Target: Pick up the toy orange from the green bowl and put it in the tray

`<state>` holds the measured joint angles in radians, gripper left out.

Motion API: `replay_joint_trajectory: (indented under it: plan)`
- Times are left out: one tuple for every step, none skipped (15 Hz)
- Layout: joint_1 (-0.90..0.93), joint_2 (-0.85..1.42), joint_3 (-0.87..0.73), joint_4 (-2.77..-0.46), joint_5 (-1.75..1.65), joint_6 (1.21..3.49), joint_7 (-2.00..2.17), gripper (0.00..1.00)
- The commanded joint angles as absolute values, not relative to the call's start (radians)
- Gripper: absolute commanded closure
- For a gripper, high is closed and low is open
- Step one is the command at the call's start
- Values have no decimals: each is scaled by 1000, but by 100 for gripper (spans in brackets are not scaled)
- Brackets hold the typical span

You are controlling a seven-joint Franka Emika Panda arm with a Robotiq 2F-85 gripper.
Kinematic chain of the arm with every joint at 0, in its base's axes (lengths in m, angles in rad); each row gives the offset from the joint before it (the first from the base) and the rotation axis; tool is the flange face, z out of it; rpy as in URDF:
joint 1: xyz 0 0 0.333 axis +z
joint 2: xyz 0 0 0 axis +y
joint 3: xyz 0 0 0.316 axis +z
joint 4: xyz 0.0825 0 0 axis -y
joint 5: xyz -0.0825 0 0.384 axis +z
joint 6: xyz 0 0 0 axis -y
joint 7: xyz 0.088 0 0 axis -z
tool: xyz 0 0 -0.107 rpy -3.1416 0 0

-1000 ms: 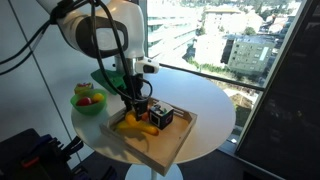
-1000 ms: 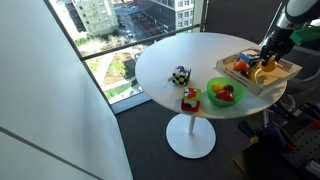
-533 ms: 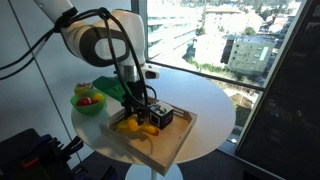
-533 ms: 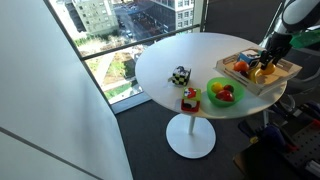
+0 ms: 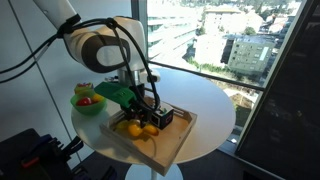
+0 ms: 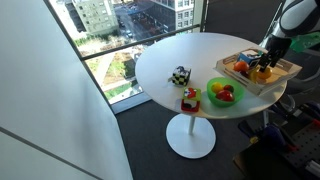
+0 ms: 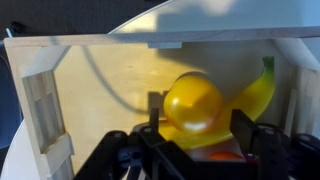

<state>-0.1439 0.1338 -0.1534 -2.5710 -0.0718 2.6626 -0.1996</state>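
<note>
In an exterior view, the arm's claw (image 5: 143,112) hangs low over the tray (image 5: 176,144) on a round white table (image 5: 212,104), with the green bowl (image 5: 88,104) just beside the tray. In an exterior view from across the room, the claw (image 6: 264,68) is over the tray (image 6: 287,70). In the wrist view, the toy orange (image 7: 193,103) sits inside the tray between the claw's fingers (image 7: 243,125), against a banana (image 7: 258,90). The claw is opening, not clenched on it.

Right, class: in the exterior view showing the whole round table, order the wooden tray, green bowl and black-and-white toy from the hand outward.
1. Light wooden square tray: under the hand.
2. Small lime-green plastic bowl: beside the tray.
3. Black-and-white toy: well beyond the bowl.
</note>
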Motion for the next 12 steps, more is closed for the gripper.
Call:
replay_joint_trajectory:
  plan:
    - [-159, 141, -150, -2566, -76, 2682, -234, 0]
    - [-159, 142, -149, -2566, -75, 2684, -235, 0]
    - [-159, 141, -150, -2566, -75, 2683, -234, 0]
    - [-159, 139, -150, -2566, -73, 2680, -232, 0]
    - [-158, 136, -151, -2564, -74, 2676, -224, 0]
    - [-158, 133, -150, -2562, -69, 2669, -222, 0]
    - [-157, 129, -151, -2557, -66, 2653, -208, 0]
    - [-155, 127, -154, -2553, -69, 2646, -191, 0]
    - [-153, 123, -155, -2549, -70, 2637, -178, 0]
    - [-151, 119, -157, -2545, -71, 2628, -164, 0]
    - [-151, 113, -156, -2540, -65, 2614, -152, 0]
    - [-150, 109, -155, -2536, -62, 2602, -144, 0]
